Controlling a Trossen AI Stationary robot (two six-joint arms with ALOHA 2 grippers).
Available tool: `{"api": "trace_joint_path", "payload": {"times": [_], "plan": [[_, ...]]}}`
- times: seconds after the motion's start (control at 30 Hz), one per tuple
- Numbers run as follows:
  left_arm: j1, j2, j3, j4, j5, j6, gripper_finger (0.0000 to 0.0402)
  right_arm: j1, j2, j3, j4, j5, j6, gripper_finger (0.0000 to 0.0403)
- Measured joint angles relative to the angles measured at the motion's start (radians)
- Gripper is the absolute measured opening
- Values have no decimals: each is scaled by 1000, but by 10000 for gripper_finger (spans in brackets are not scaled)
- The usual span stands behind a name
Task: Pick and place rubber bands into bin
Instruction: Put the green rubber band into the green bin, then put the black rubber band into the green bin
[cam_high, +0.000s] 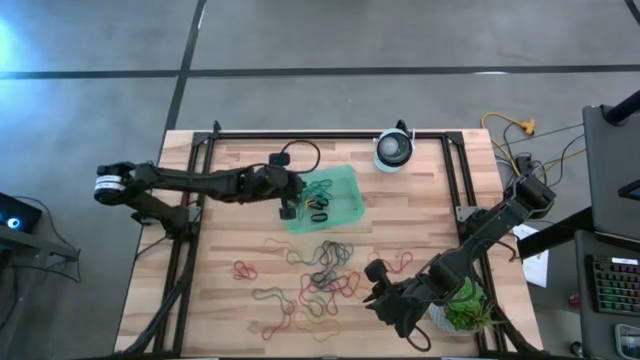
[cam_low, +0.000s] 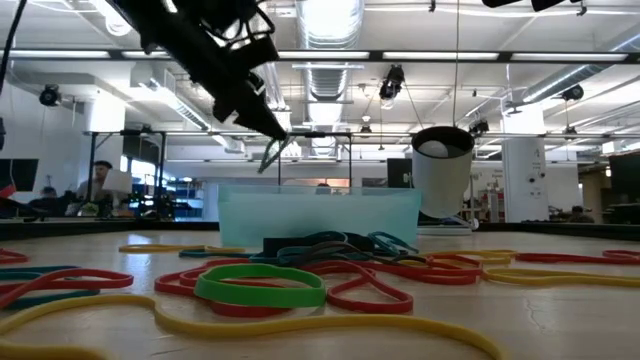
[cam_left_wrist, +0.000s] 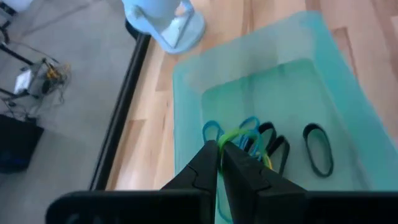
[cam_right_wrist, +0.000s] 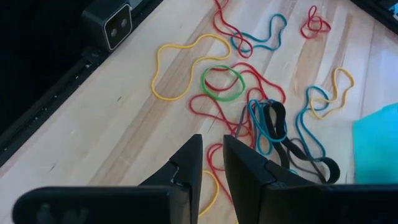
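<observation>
Wooden tabletop (cam_high: 420, 230) fills your workspace, with the green bin (cam_high: 345, 182) at its far middle and most of the rubber bands (cam_high: 322, 272) scattered on the near half. Your left gripper (cam_high: 290, 210) hangs over the bin's left side with its fingers pressed together on a thin green band (cam_left_wrist: 231, 135), which trails from the tips above the few bands already lying in the bin.

The risk is in the release. A band this light may cling to a fingertip when you open, then ride out with the arm and fall on the wood beside the bin. You are also close to the bin's left wall, so a drop made while drifting left could land the band over the rim.

Your right gripper (cam_high: 378, 296) waits at the near right of the pile, fingers a little apart and holding nothing. The bands there overlap heavily; a pinch could lift several tangled together, and a trailing loop could snag or drop short of the bin.
</observation>
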Motion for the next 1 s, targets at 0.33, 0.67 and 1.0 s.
{"api": "trace_joint_path", "payload": {"times": [0.33,0.67,1.0], "plan": [[70,165,2,41,10,3,8,0,0,-4,0,0,0,59],[89,220,7,44,14,-8,48,0,0,-7,0,0,0,59],[82,164,19,-106,46,-58,91,0,0,-12,1,0,19,59]]}}
